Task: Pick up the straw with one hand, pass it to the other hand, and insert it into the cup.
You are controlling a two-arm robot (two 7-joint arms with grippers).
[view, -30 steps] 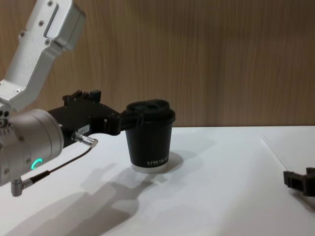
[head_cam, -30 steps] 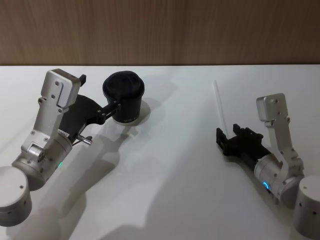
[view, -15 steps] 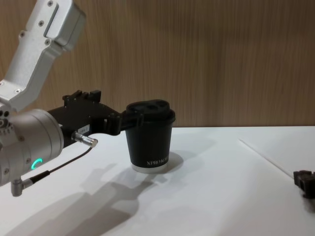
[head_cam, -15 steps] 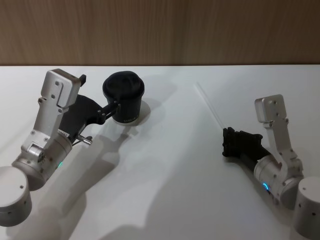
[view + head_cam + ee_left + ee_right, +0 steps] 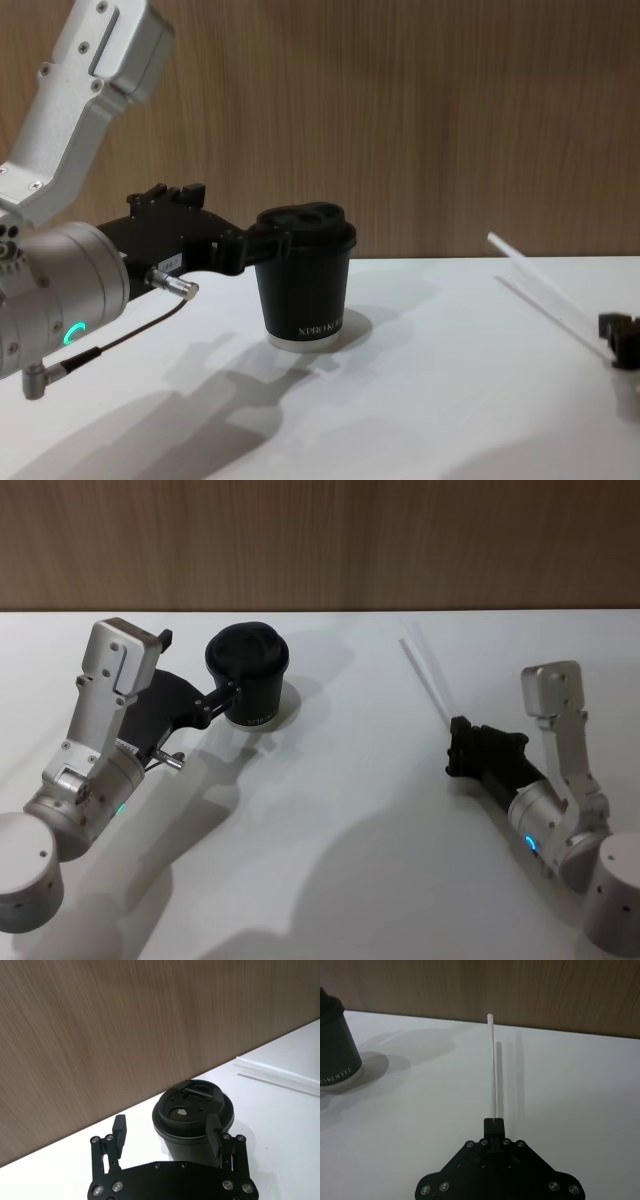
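My right gripper, well to the right of the cup, is clamped on one end of the straw, which angles up off the table; my left gripper stands spread wide at the cup.

**Straw is sitting pinched in the right gripper while the cup is standing between the fingers of the left gripper.**

The thin white straw is lying at about 2 o'clock in the head view. Its near end is clamped between the closed right fingers, and its free end is pointing toward 11 o'clock and tilting upward. The black cup is standing upright at about 10 o'clock, well apart from the straw. It is wearing a black lid and showing small white lettering above a white base rim. The left gripper is spread around it, one finger resting at its side.
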